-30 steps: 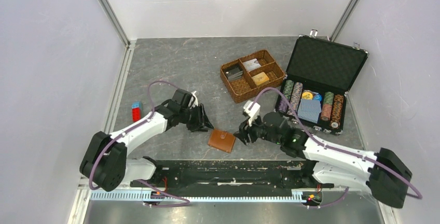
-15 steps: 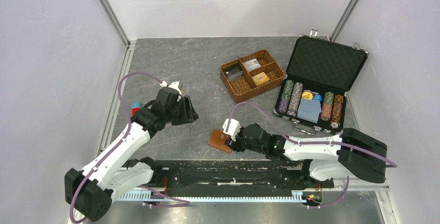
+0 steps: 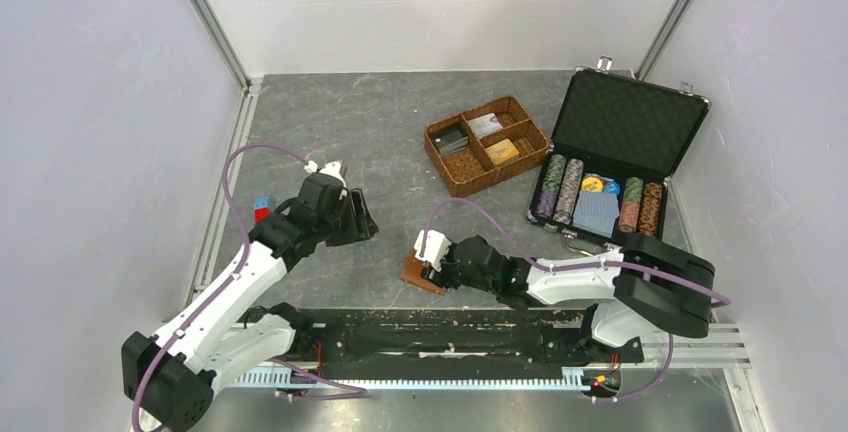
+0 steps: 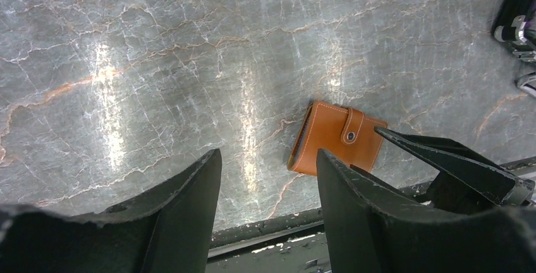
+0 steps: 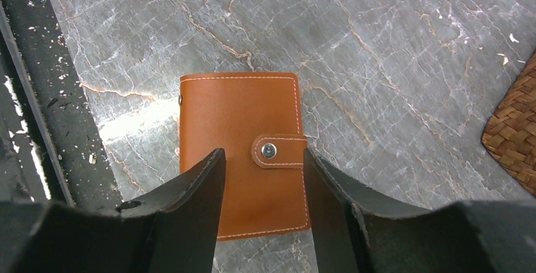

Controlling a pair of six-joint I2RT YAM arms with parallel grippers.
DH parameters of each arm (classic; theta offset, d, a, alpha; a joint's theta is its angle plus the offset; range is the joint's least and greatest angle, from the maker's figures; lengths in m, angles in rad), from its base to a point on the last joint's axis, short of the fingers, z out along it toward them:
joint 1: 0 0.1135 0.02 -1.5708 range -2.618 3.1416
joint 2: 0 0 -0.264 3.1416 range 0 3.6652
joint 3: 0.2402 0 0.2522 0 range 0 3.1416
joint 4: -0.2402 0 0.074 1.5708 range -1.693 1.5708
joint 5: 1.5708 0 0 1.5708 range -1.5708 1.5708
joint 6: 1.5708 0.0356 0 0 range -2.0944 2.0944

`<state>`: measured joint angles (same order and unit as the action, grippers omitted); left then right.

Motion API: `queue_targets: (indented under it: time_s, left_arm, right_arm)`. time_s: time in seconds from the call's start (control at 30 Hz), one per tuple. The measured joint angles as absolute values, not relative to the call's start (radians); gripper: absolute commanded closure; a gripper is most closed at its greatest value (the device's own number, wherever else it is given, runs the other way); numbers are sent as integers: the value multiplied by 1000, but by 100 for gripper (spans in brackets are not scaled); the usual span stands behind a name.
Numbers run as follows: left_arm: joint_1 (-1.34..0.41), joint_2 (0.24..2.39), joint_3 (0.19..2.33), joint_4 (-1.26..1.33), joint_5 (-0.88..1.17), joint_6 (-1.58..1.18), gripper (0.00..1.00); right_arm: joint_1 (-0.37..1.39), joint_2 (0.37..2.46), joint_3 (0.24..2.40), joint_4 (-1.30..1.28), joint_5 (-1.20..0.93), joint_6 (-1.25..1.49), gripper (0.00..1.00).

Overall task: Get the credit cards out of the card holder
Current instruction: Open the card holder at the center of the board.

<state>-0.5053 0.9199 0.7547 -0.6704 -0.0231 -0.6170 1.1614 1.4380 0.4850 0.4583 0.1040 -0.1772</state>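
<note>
The card holder lies flat on the gray table, near the front edge, right by the black rail. It's shut, w/ the snap tab done up, so the inside is hidden.

R gripper is right over the card holder, pointing down at it. In the R wrist view the R gripper has its two fingers apart, a middle-size gap, not v. wide. The snap tab sits just btw the tips, and the card holder is wider than the gap. Nothing is pinched. Can't tell if the tips touch the leather.

L gripper is off to the left, well apart from the card holder, up over bare table. In the L wrist view the L gripper is spread wide w/ nothing in it. The card holder shows past its right finger, w/ one R finger just beside it.

Other stuff: a brown woven basket w/ slots sits further back. Right of it is an open black case w/ rows of poker chips and a blue deck. A small red and blue thing lies by the left wall.
</note>
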Motion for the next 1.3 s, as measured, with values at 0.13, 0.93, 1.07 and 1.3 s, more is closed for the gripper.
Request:
queue_targets:
  time_s: [0.13,0.93,1.07,1.3]
  left_arm:
    - [-505,925,738,-669,-17,-617,36]
    - [-505,955,664,-591,101,-640,36]
    - [-505,958,650,-575,117,-652,36]
    - [-505,950,617,-569,116,-667,35]
  right_arm:
    - [1161,1482,498,478,102,-189,49]
    - [1163,1502,394,621,184,-102,89]
    - [1163,1477,394,610,161,-95,78]
    - [1163,1462,433,591,102,-126,62]
